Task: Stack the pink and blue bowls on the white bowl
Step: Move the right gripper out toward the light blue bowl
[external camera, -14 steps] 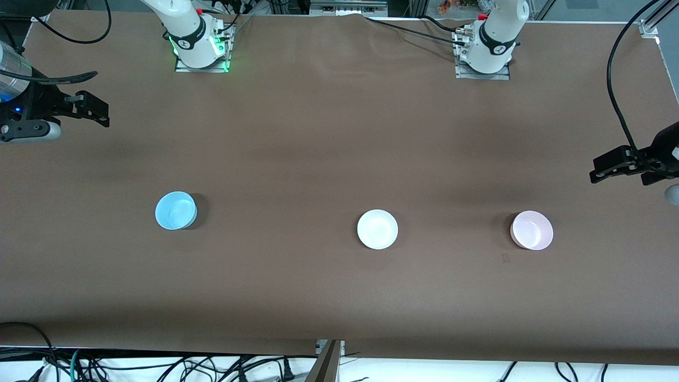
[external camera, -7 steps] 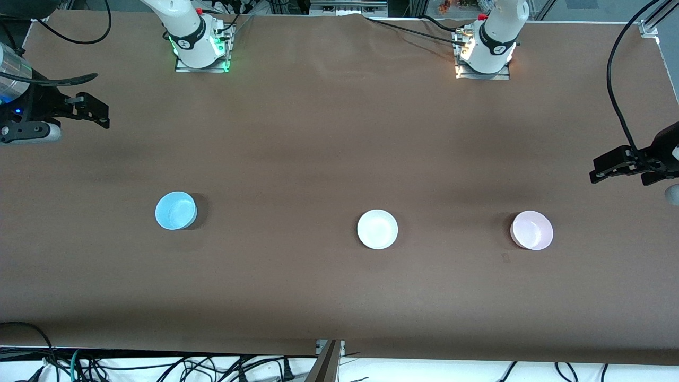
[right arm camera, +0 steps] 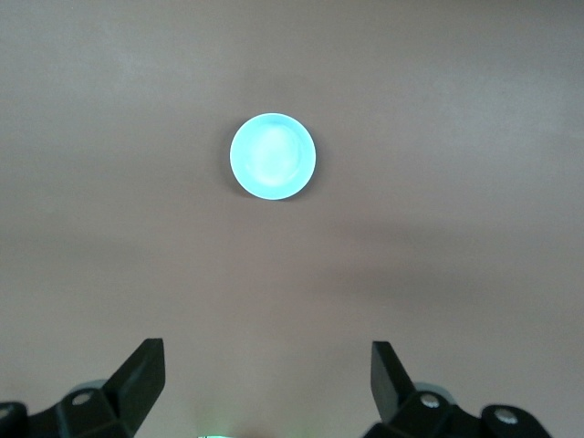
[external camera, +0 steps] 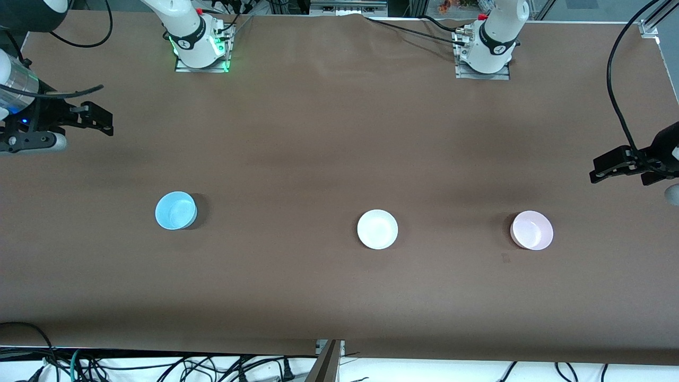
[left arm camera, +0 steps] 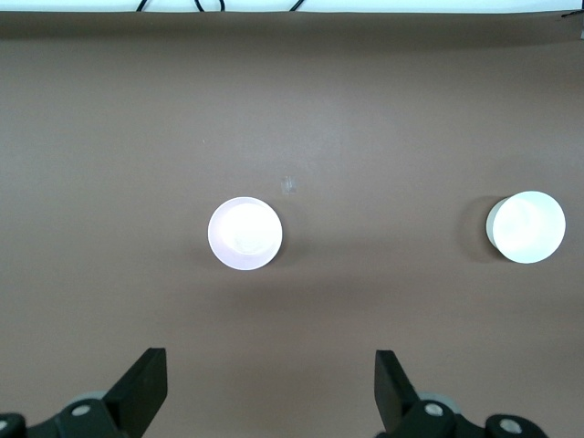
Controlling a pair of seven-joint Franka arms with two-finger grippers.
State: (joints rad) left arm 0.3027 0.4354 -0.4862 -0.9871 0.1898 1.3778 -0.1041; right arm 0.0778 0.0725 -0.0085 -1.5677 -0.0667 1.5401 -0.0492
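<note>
Brown matte table covering (external camera: 339, 132) fills nearly whole front view, slight wrinkle at 12 o'clock edge. Soft dark shadow bands cross surface; overhead light even, diffuse. White floor strip (external camera: 159, 369) along 6 o'clock edge, tangled black cables (external camera: 132, 366) piled toward 7 o'clock, more toward 5 o'clock. Metal post (external camera: 326, 361) rises at 6 o'clock. Aluminium frame rails (external camera: 350, 6) at 12 o'clock. Metal bracket (external camera: 648, 27) at 1 o'clock corner, black cable (external camera: 615, 79) looping down from it.

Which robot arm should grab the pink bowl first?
Probably the left gripper: it hangs open at the table's end near the pink bowl. The right gripper, also open, is nearer the blue bowl.
</note>
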